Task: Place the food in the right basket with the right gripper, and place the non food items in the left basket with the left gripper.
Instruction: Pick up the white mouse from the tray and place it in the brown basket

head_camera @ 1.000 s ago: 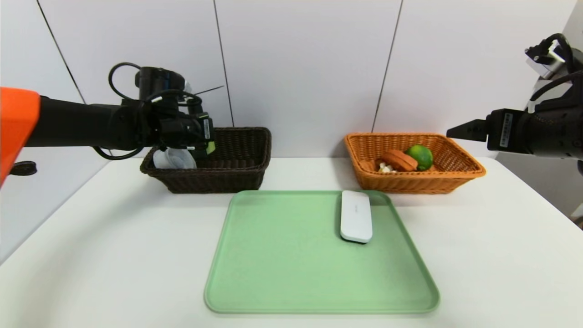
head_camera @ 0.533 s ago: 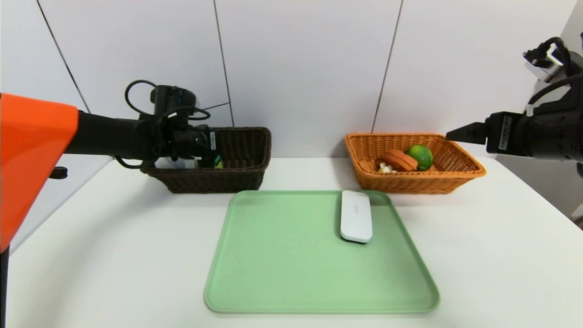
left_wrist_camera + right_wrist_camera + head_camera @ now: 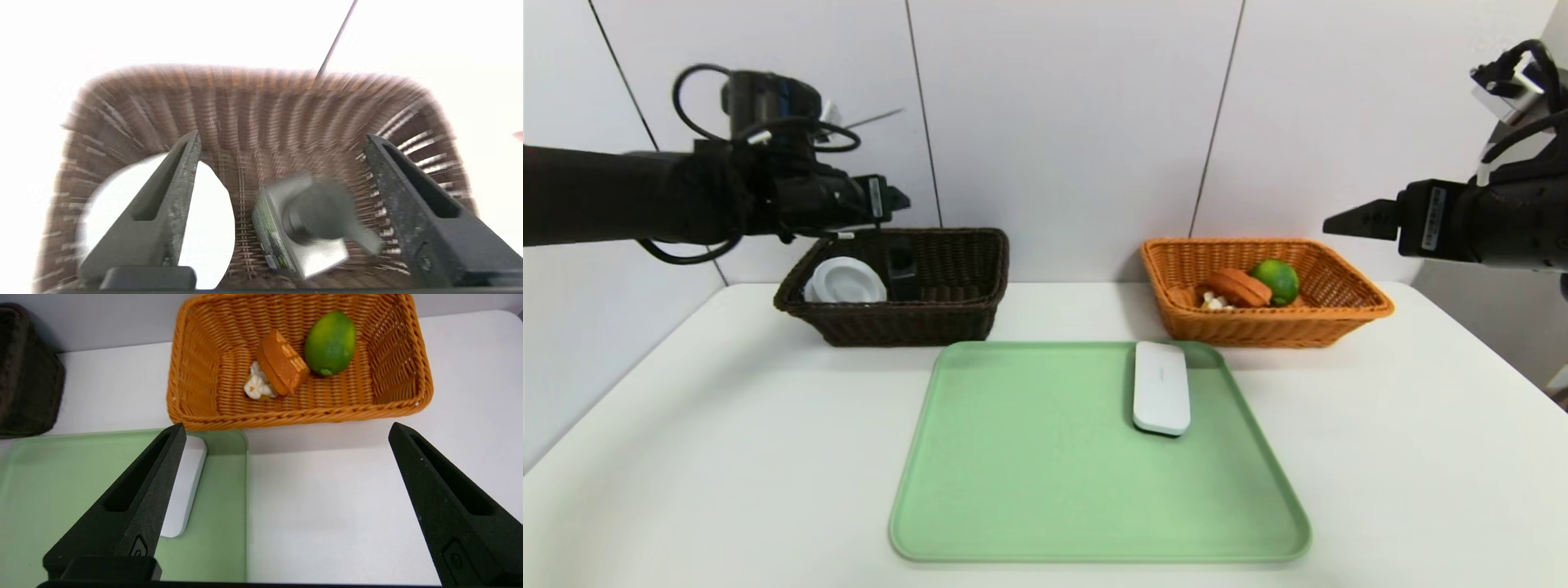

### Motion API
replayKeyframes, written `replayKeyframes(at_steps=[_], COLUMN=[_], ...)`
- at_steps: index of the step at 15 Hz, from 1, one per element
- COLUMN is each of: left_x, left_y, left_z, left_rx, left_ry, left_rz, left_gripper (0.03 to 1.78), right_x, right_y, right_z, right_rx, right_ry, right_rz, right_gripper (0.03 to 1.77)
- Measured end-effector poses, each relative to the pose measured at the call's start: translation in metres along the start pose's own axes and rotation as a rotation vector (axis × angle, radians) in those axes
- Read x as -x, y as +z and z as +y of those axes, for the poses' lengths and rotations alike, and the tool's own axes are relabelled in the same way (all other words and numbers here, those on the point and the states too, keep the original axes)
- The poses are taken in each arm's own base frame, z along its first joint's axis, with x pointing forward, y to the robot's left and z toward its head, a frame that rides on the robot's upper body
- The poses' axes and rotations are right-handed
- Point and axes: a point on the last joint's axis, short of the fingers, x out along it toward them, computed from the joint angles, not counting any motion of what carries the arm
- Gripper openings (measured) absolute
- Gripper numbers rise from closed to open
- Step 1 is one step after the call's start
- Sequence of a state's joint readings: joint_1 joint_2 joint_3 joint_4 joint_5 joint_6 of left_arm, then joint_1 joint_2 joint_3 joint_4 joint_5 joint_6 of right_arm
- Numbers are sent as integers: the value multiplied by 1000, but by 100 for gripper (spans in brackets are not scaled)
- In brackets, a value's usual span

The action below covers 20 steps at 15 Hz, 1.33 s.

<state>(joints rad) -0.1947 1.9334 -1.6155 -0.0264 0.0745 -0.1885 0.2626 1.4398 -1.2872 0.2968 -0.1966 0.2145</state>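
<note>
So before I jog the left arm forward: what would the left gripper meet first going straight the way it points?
Probably the small box in the dark brown basket; it sits between the left gripper's open fingers, though depth is unclear.
</note>
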Motion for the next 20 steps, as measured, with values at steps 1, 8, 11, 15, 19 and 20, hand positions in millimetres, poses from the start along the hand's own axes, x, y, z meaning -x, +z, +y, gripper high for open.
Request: replayKeyframes(at_steps=[1, 8, 11, 15, 19, 20], left_x=[21, 177, 217, 254, 272, 274], left_y=[15, 47, 23, -19, -40, -44], left_z=[-1, 4, 13, 24, 29, 30], left_rx=[1, 4, 3, 1, 3, 1], left_ry=[-6, 9, 22, 30, 32, 34], left_rz=[-26, 39, 85, 139, 153, 161], left_gripper=[148, 161, 164, 167, 167, 167], right_x=[2, -2, -20, -60, -101, -109], right_y=[5, 25, 29, -9, -56, -63], right_z=[4, 47, 68, 109, 151, 156], right_rx=[2, 40, -3, -63, -132, -134], right_ry=[13, 80, 66, -11, -69, -71], right_rz=[-14, 60, 204, 517, 663, 666], right_gripper=[171, 171, 171, 171, 171, 171])
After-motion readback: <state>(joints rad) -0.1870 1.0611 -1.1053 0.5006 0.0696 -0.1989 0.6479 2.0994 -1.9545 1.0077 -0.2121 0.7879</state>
